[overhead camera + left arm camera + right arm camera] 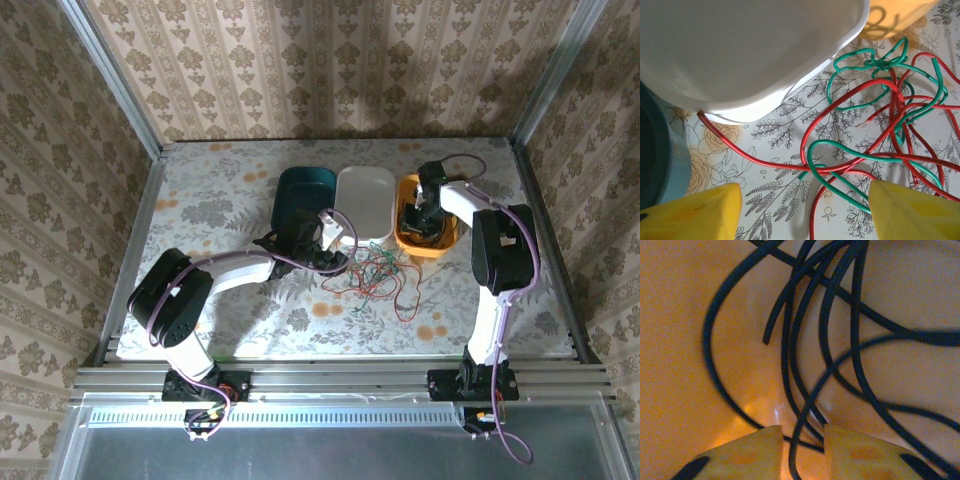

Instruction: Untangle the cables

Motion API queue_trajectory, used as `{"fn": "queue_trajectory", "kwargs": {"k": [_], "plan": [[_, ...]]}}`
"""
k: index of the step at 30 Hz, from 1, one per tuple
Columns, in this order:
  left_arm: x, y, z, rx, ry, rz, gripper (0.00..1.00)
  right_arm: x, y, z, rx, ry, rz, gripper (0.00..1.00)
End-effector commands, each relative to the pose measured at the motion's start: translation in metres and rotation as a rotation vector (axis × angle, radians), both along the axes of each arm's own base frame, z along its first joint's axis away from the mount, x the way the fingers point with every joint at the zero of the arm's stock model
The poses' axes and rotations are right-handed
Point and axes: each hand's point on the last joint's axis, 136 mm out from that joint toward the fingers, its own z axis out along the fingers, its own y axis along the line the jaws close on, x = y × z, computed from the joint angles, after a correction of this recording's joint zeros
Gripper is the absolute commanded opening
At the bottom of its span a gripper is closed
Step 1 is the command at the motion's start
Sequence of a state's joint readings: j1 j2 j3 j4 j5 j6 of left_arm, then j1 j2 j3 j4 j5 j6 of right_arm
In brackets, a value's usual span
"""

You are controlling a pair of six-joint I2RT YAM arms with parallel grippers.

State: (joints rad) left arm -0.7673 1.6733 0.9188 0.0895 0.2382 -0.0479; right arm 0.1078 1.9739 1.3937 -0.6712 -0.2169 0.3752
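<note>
I count three trays: teal [300,185], white [365,200] and orange [445,243]. The red and green cables [375,275] lie knotted on the table [220,200] before the white tray; I cannot count their strands, and one red strand slips under its rim. My left gripper [805,192] gapes wide above them, holding nothing. My right gripper [802,440], fingers slightly parted, straddles one strand of the black cables [855,315] in the orange tray

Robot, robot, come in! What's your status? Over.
Left tool open over red-green tangle. Right tool in orange tray, astride black cable, grip unclear. One red cable meets white tray rim.
</note>
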Motion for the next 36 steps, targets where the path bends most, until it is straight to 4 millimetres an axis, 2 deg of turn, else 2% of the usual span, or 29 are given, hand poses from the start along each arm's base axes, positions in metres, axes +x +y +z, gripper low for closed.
{"fn": "queue_trajectory", "kwargs": {"k": [1, 4, 9, 12, 15, 17, 19, 22, 29, 36], "plan": [[0.001, -0.007, 0.018, -0.005, -0.045, -0.030, 0.69, 0.011, -0.005, 0.060, -0.080, -0.194, -0.002, 0.38], [0.001, -0.011, 0.021, 0.000, -0.067, -0.053, 0.70, 0.006, -0.009, 0.092, -0.109, -0.288, -0.009, 0.45], [0.000, -0.022, 0.019, 0.011, -0.082, -0.090, 0.70, -0.023, -0.007, 0.122, -0.168, -0.375, 0.034, 0.50], [0.001, -0.031, 0.018, 0.007, -0.084, -0.108, 0.70, -0.051, 0.021, 0.123, -0.135, -0.367, 0.148, 0.51], [0.005, -0.038, 0.017, -0.001, -0.085, -0.121, 0.68, -0.085, 0.065, 0.107, 0.004, -0.294, 0.315, 0.51], [0.009, -0.044, 0.017, -0.003, -0.094, -0.130, 0.68, -0.101, 0.080, 0.094, 0.050, -0.256, 0.363, 0.51], [0.011, -0.052, 0.016, 0.001, -0.100, -0.152, 0.65, -0.104, 0.078, 0.081, 0.052, -0.233, 0.323, 0.50], [0.014, -0.060, 0.010, 0.030, -0.111, -0.184, 0.64, -0.099, 0.070, 0.073, 0.045, -0.228, 0.263, 0.50], [0.009, -0.062, -0.007, 0.100, -0.097, -0.243, 0.57, -0.085, 0.062, 0.082, 0.105, -0.250, 0.195, 0.50], [0.000, -0.067, -0.021, 0.198, -0.148, -0.305, 0.45, -0.083, 0.057, 0.085, 0.112, -0.258, 0.179, 0.49]]}}
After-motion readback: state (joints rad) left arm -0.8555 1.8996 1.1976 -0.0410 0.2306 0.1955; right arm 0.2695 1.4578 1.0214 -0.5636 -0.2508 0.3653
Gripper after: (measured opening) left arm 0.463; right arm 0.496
